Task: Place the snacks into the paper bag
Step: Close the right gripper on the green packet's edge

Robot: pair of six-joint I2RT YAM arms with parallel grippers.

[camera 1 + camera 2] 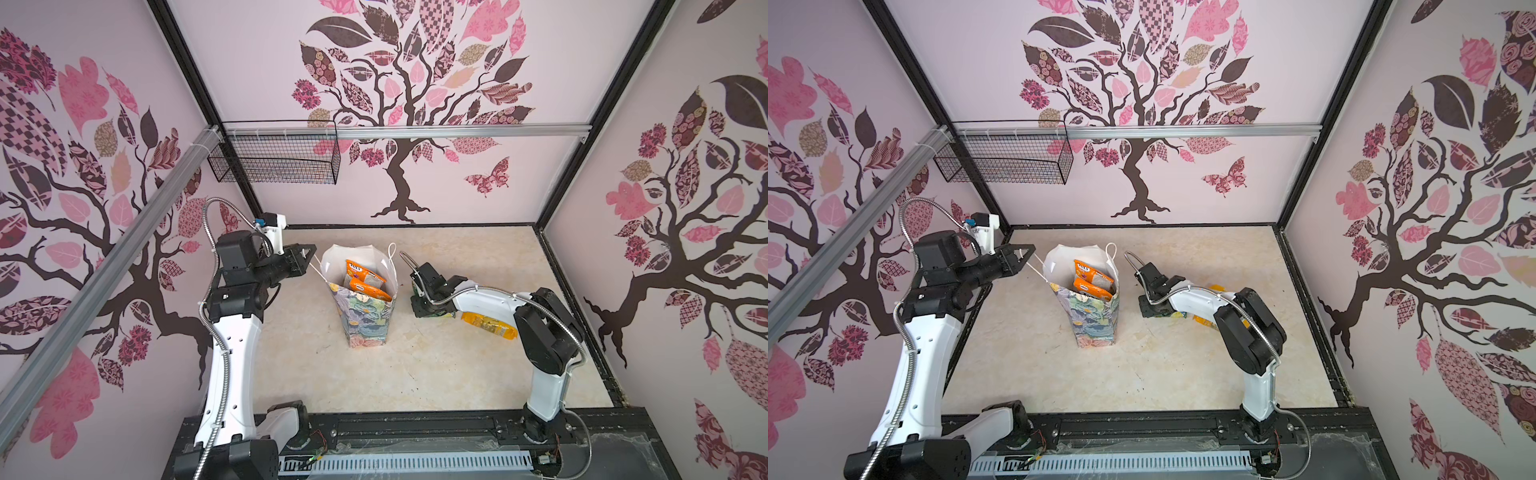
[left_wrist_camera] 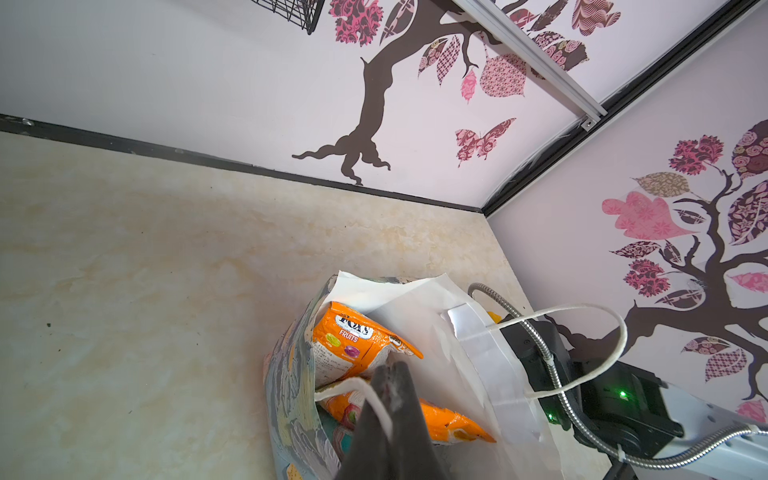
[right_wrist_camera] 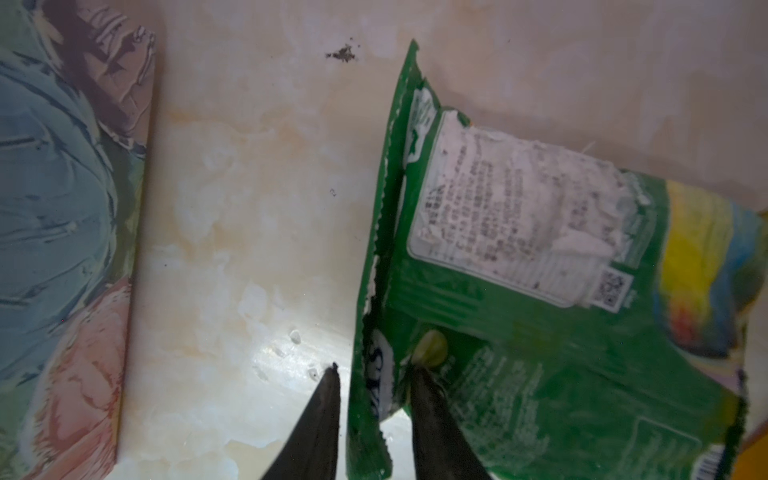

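Fingers of right gripper are narrow but not clamped. The serrated edge of the green packet stands up between them. One fingertip is on the foil, the other just clear of it over bare table. A white logo scrap sits right at the fingertips, only an "S" legible. Just past the fingertips on the same packet is a white label of small print, too blurred to read, with a QR code at its corner. Beyond the label is a patch of yellow, blue and red print on the green packet itself. On the clear finger's side, across a strip of table, is the flowered wall of the paper bag.

Left gripper fingers are pressed together, pinching the near cord handle. The bag stands upright with its mouth open right beyond the fingertips. The lower orange packet lies inside just below the fingertips, print unreadable. Farther in, an orange packet reading "FOX'S FRUITS" stands on end against the bag's white inner wall. Past the mouth, the far cord handle loops free.

In both top views the bag stands between the two grippers, with orange packets showing in its mouth. Farthest back, a wire basket hangs on the wall.
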